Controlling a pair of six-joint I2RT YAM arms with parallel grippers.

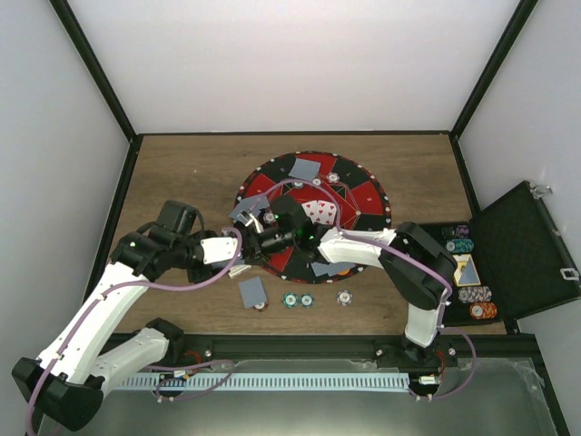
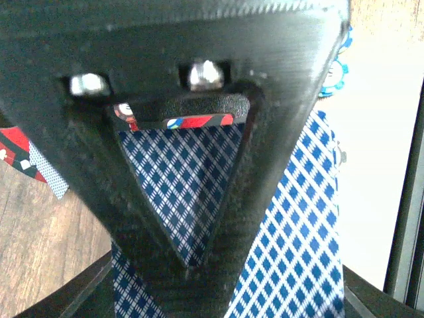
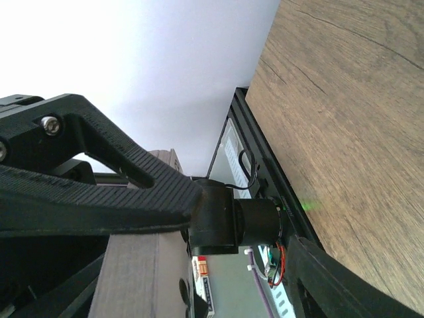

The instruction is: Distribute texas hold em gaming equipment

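My left gripper (image 1: pixel 249 222) hangs over the left part of the round mat (image 1: pixel 359 195), shut on a stack of blue-check-backed playing cards (image 2: pixel 298 232); one black finger (image 2: pixel 218 218) lies across the card backs. My right gripper (image 1: pixel 270 238) reaches in from the right, close beside the left one, with its jaws wide apart and nothing between them (image 3: pixel 245 225). One card (image 1: pixel 306 169) lies on the mat's far side and another (image 1: pixel 253 291) on the table in front. Three chips (image 1: pixel 307 299) lie on the table near the front.
An open black case (image 1: pixel 526 254) at the right edge holds stacks of chips (image 1: pixel 461 238) and a card deck (image 1: pixel 467 270). A teal chip (image 2: pixel 334 73) shows at the left wrist view's edge. The right wrist view shows the wooden table (image 3: pixel 358 119) and the black front rail (image 3: pixel 265 165).
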